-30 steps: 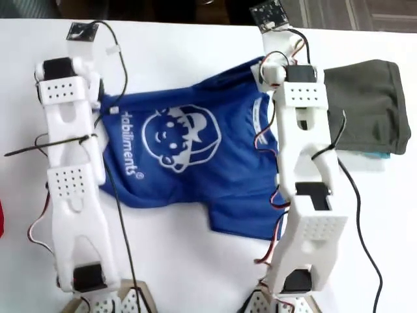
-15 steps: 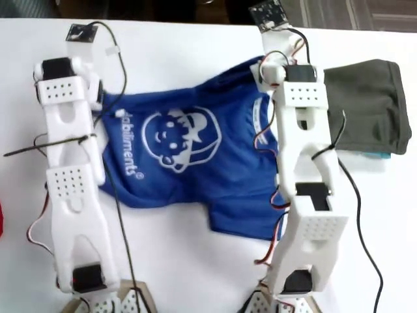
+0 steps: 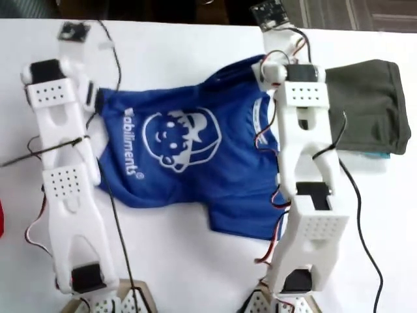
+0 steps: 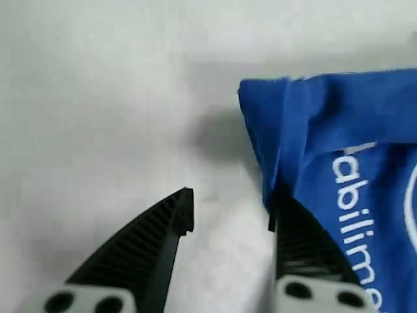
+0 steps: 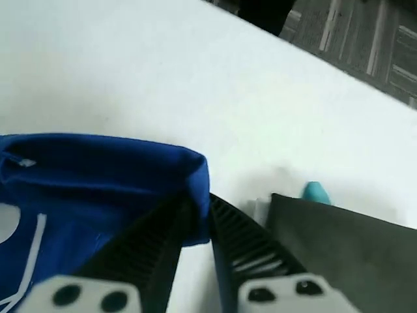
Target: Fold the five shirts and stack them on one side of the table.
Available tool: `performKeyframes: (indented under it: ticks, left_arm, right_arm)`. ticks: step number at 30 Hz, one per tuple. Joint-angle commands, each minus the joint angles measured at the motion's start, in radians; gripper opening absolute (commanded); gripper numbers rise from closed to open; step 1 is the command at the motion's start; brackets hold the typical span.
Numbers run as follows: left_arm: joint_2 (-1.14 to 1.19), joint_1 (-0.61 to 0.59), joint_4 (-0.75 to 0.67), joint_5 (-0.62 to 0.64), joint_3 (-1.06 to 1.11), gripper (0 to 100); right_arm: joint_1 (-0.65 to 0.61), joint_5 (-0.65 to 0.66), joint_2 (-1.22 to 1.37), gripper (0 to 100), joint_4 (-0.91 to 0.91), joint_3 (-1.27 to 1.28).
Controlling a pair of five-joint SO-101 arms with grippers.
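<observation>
Between the jaws of the right gripper (image 5: 201,205) sits a doubled edge of the blue shirt (image 3: 189,163). They are clenched on that far corner, by my reading the shoulder end, so the cloth can be lifted and carried over in a fold. Just beyond those jaws, on their outer side, lies the folded dark shirt (image 5: 339,228) with a teal item (image 5: 316,191) peeping out from under it. This looks like the stack begun on that side of the table (image 3: 195,45), which would explain why it is kept apart from the working area.

The left gripper (image 4: 229,202) is released, its jaws spread wide. One finger (image 4: 287,228) touches the other far corner of the blue shirt at the hem end, while the other finger rests over bare table, and nothing lies in the gap between them. I judge it to have just let go of that corner and to be drawing away to the left.

The blue shirt lies flat and print-side up, spanning the space between the two arms. Its long axis runs from one gripper to the other, with the hem toward the left jaws and the neck toward the right jaws. One sleeve sticks out toward the arm bases, away from both sets of jaws.
</observation>
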Motion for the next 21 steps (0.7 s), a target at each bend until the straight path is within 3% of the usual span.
performKeyframes:
  ticks: [1, 11, 15, 21]
  left_arm:
    - [0.006, 0.011, 0.008, -0.008, 0.002, 21]
    - [-0.014, 0.057, 0.025, 0.017, 0.113, 18]
    - [-0.133, 0.063, 0.025, 0.017, 0.289, 8]
    - [-0.43, 0.069, 0.021, 0.008, 0.699, 11]
  right_arm:
    - [0.062, -0.005, -0.035, 1.8, 0.002, -0.077]
    - [0.056, -0.002, -0.036, 1.8, 0.205, -0.083]
    - [0.053, -0.002, -0.068, 1.8, 0.252, -0.08]
    - [0.025, -0.002, -0.166, 1.8, 0.288, -0.074]
